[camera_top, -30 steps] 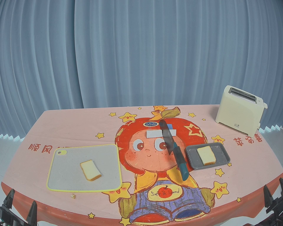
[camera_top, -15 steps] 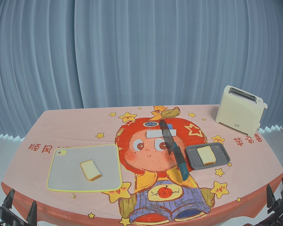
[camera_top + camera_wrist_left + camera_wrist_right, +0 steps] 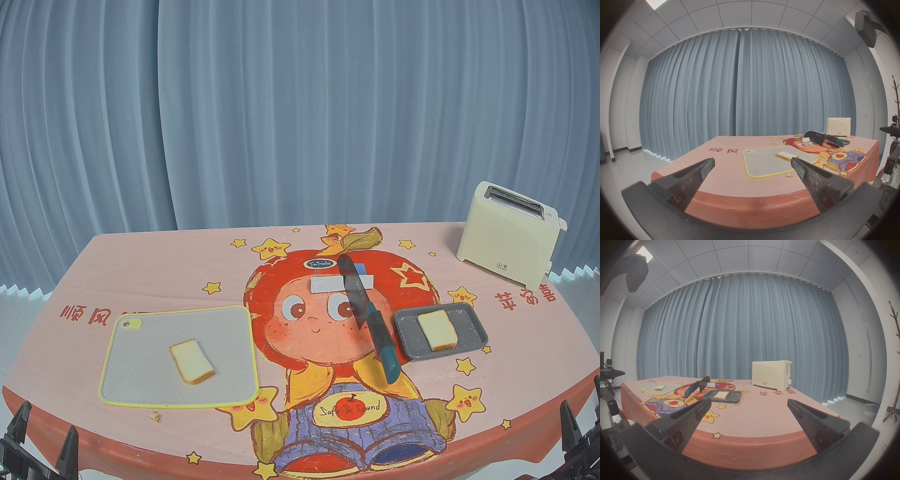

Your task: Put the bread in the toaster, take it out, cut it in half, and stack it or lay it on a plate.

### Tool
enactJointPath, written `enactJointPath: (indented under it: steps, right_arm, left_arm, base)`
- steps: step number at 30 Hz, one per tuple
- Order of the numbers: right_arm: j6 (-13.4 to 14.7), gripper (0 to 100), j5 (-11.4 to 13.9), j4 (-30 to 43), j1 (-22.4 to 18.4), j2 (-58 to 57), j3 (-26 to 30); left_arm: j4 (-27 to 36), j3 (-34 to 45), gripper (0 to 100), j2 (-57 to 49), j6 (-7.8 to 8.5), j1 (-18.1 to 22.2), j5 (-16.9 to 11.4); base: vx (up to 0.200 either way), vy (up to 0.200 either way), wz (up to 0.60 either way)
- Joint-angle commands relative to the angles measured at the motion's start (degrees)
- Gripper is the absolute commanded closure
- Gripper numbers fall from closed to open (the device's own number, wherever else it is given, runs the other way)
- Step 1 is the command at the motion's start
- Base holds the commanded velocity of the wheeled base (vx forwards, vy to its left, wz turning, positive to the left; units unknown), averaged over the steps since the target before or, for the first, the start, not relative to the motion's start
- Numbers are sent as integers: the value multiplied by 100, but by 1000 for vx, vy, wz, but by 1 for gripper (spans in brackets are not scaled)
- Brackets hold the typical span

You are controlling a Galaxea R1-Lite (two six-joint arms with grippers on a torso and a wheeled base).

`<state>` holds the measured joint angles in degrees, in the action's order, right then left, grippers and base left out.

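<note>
One half slice of bread [image 3: 192, 361] lies on the grey cutting board [image 3: 140, 375] at the table's front left. Another half slice [image 3: 437, 329] lies on the small grey tray plate [image 3: 470, 320] right of centre. The cream toaster [image 3: 509, 234] stands at the back right with its slots showing nothing. A teal-handled knife [image 3: 369, 315] rests on a white holder in the middle. My left gripper [image 3: 47, 425] sits open below the front left table edge, with nothing between its fingers [image 3: 700, 170]. My right gripper [image 3: 581, 403] is open off the front right corner, also holding nothing [image 3: 749, 403].
A small crumb [image 3: 154, 416] lies on the cloth just in front of the cutting board. The pink printed tablecloth [image 3: 187, 275] is bare at the back left. A blue curtain hangs behind the table.
The right gripper's fingertips have shifted slightly at the lower right edge of the head view. Bread, knife, plate and left gripper are where they were.
</note>
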<state>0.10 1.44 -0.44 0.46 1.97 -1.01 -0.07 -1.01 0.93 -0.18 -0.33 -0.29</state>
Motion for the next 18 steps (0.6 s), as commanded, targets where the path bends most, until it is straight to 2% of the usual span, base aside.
enactJointPath:
  steps: [1, 18]
  right_arm:
    - [-1, 0, 23, 0, -29, -197, 101]
    - [78, 0, 14, 9, -38, -197, 101]
  left_arm:
    - [-1, 101, 0, -57, 1, -2, 3]
    - [-1, 101, 0, -57, -8, -2, -6]
  base:
    - [0, 0, 0]
    - [0, 0, 0]
